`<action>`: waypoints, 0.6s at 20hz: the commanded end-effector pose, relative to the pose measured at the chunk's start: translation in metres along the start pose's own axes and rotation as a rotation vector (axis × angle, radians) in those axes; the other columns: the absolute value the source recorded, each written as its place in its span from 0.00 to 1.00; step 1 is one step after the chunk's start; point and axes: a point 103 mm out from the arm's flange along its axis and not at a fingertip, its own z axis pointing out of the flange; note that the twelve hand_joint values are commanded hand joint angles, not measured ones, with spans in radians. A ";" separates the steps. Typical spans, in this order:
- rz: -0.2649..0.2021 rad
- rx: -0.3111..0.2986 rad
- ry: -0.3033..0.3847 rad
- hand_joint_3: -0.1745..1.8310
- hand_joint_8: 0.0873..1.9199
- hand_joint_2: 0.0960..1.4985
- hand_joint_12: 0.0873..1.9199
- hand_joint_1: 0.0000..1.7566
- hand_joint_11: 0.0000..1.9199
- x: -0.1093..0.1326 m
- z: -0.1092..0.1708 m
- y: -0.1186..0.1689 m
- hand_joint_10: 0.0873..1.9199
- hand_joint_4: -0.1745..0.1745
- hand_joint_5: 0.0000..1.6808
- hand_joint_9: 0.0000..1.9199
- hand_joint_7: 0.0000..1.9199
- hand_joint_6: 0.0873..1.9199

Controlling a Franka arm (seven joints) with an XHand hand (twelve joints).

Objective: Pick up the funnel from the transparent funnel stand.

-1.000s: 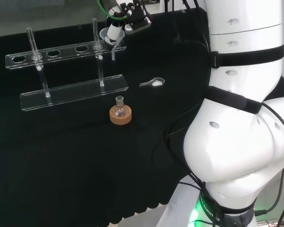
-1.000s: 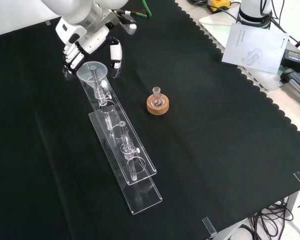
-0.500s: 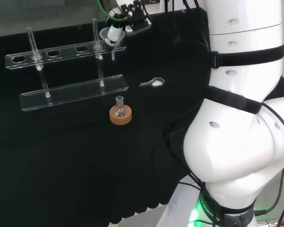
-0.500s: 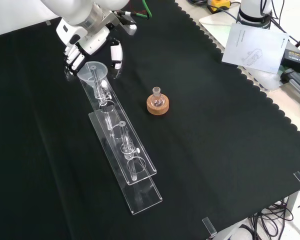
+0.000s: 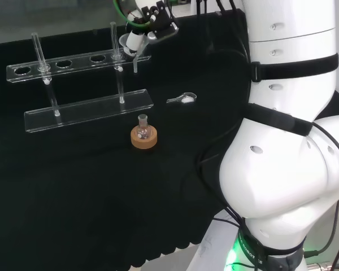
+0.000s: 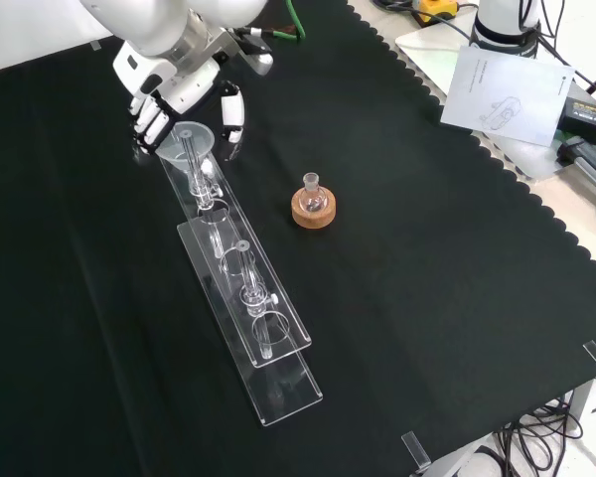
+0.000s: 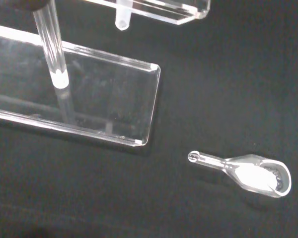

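Observation:
The clear funnel sits in the end hole of the transparent stand's upper shelf, with its stem hanging below. My hand is just behind it in the front view. The fingers stand at the cone's left and the thumb at its right, with a small gap at the thumb. In the head view the hand hovers over the funnel with one fingertip close to its rim. The wrist view has the stem tip and the stand's base plate.
A small flask on a cork ring stands right of the stand in the front view. A clear scoop with white powder lies on the cloth near the stand's end. Papers and cables lie past the cloth's far right edge.
The hand has slid closer to the funnel. Its thumb and fingers now flank the cone more tightly. Funnel and stand have stayed in place.

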 end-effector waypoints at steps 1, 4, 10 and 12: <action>0.043 -0.103 -0.056 0.30 0.37 0.45 0.69 0.40 0.22 0.012 -0.007 -0.004 0.29 0.36 0.33 0.40 0.26 0.02; 0.053 -0.157 -0.078 0.32 0.40 0.47 0.65 0.43 0.29 0.009 -0.016 -0.011 0.29 0.34 0.40 0.50 0.37 0.24; 0.072 -0.185 -0.097 0.34 0.43 0.47 0.63 0.45 0.32 0.005 -0.043 -0.034 0.31 0.32 0.41 0.53 0.39 0.39; 0.078 -0.198 -0.102 0.34 0.43 0.47 0.63 0.45 0.32 0.005 -0.055 -0.048 0.31 0.32 0.41 0.53 0.39 0.40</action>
